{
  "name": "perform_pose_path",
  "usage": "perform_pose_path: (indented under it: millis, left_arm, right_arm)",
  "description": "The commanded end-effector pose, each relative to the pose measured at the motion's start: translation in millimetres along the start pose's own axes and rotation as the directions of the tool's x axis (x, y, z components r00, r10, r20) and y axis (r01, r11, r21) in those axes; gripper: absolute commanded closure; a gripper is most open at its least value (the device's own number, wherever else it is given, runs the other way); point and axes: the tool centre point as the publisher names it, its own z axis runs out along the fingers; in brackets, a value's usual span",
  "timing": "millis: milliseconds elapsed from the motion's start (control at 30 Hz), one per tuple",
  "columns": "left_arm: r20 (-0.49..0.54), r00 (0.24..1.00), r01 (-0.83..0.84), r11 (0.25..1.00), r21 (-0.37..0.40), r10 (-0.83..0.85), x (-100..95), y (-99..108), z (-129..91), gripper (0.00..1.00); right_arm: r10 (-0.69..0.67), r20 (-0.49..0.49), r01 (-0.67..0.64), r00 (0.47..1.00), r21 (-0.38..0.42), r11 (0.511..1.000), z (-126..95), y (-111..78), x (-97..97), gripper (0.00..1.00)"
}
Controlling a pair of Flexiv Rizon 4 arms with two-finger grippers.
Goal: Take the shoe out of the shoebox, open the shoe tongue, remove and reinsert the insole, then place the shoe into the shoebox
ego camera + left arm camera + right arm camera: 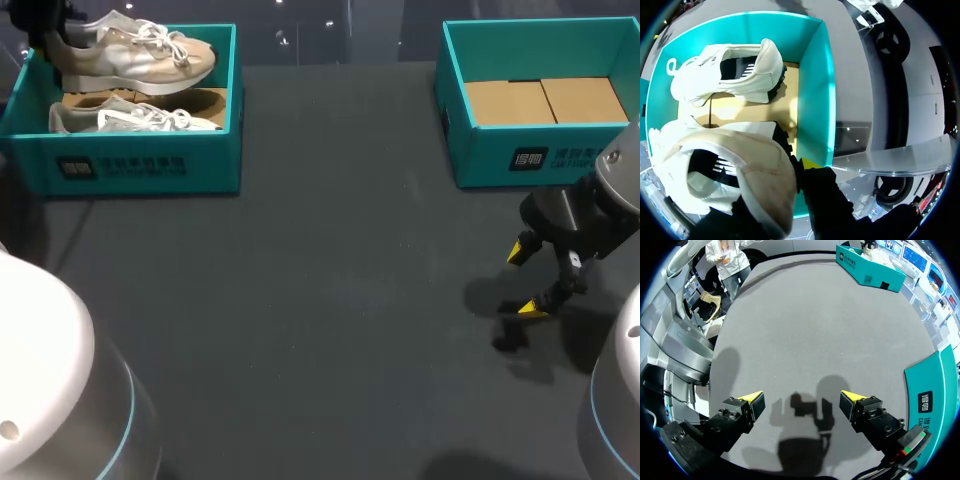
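In the head view a beige and white shoe point(135, 52) hangs above the teal left shoebox point(140, 160), heel toward my left gripper point(52, 45). In the left wrist view that gripper point(790, 172) is shut on the heel of this shoe point(735, 170); one yellow tip shows outside the heel, the other finger is hidden by the shoe. A second shoe point(135, 118) point(725, 75) lies on the cardboard floor of the box point(817, 90). My right gripper point(530, 282) point(802, 401) stands open over bare table, far from the shoes.
A second teal box point(540, 150) with a cardboard floor stands at the back right, just behind my right gripper; its wall point(935, 390) shows beside the right fingers. The left shoebox point(870, 267) is far ahead across the dark table point(330, 300).
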Motion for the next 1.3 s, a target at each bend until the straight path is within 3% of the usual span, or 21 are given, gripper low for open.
perform_pose_path:
  millis: [33, 1300]
  left_arm:
    - [-0.002, 1.0, 0.004, 1.0, 0.002, -0.004, -3.1, 4.3, 4.3, 1.0]
    - [-0.053, 0.998, 0.027, 1.0, 0.014, -0.027, -27.9, 6.0, 46.3, 1.0]
  right_arm:
    - [0.0, 0.002, 0.0, 1.0, 0.0, 1.0, 0.2, -0.5, 1.1, 0.0]
    - [0.0, 0.002, 0.0, 1.0, 0.0, 1.0, 0.2, -0.5, 1.1, 0.0]
